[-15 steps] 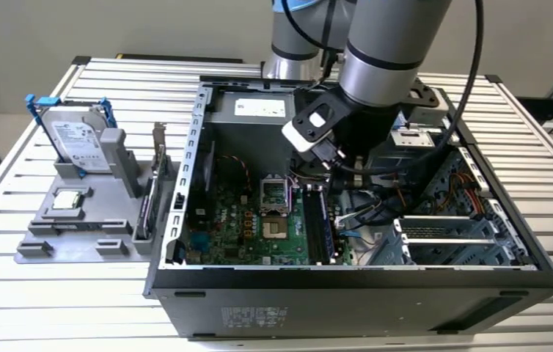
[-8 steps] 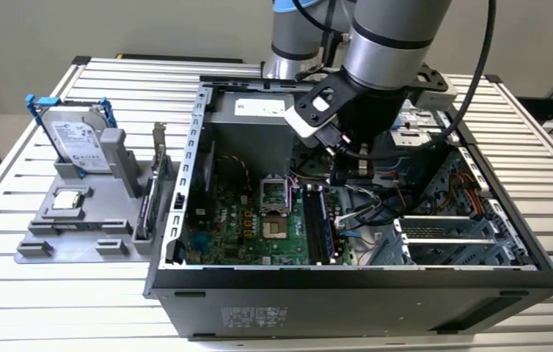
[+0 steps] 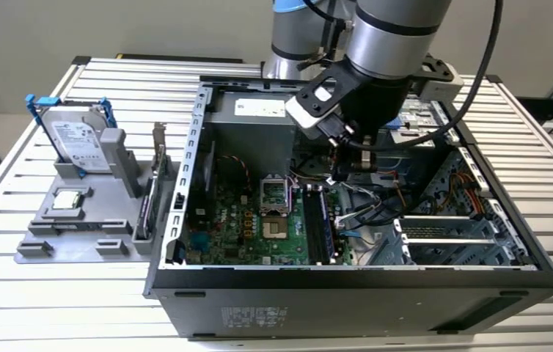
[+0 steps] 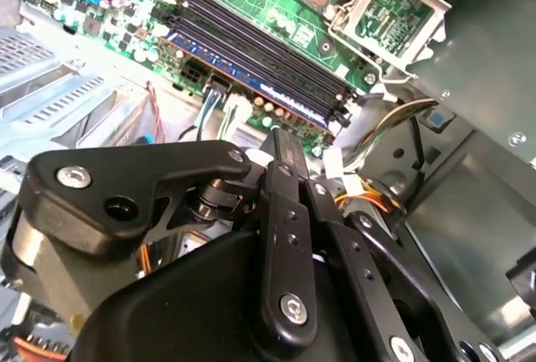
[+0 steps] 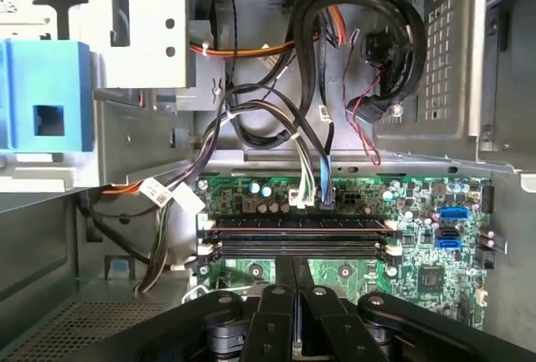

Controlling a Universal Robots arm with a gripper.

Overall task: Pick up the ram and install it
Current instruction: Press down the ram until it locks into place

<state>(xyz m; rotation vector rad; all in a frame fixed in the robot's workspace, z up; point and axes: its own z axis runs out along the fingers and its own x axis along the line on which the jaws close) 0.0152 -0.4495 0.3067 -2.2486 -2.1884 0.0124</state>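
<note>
The ram (image 3: 317, 220) is a dark blue-green stick standing in one of the long black slots on the motherboard (image 3: 227, 227), inside the open computer case (image 3: 355, 293). In the second wrist view the ram (image 4: 251, 75) shows as a bluish strip in the slot nearest the cables. In the first wrist view the ram (image 5: 293, 230) sits between white end clips. My gripper (image 3: 340, 176) hangs a little above that slot. In both wrist views the gripper (image 4: 285, 140) (image 5: 295, 263) has its black fingers pressed together with nothing between them.
A bundle of black and coloured cables (image 5: 310, 161) hangs just beyond the slots. The CPU socket (image 3: 271, 202) lies beside them. On the exterior view's left a grey fixture (image 3: 81, 227) holds a hard drive (image 3: 79, 143), a chip (image 3: 68, 199) and a bracketed card (image 3: 154, 183).
</note>
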